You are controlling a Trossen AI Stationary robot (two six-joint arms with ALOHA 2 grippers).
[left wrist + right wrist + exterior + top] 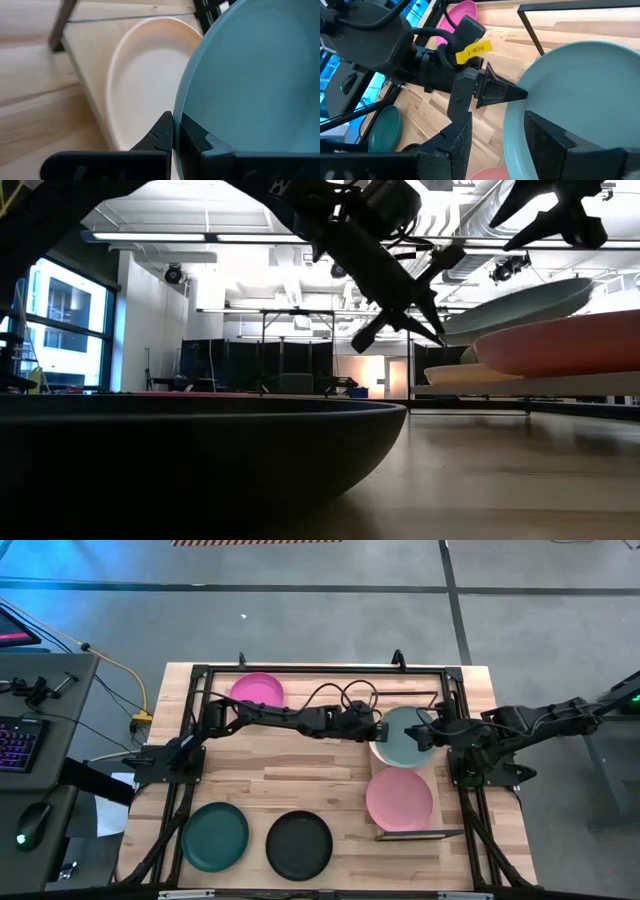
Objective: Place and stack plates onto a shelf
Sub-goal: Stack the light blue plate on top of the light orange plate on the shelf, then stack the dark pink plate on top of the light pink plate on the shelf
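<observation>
High view shows, nearest the front edge, the round dark green plate [214, 836] and the round black plate [299, 844] on the plank tabletop [300, 785], unshelved. Beyond, the light pink plate [398, 800] and cream-peach plate [378, 752] lie on the light-wood, wire-framed shelf [432, 772], while the left gripper [392, 730] pinches the pale teal plate [412, 736] tilted above the cream one, with the right gripper [448, 739] hovering part open above the teal plate. Farthest, the magenta plate [257, 691] waits; by my reading, two are shelved, one is in hand, and three remain.
</observation>
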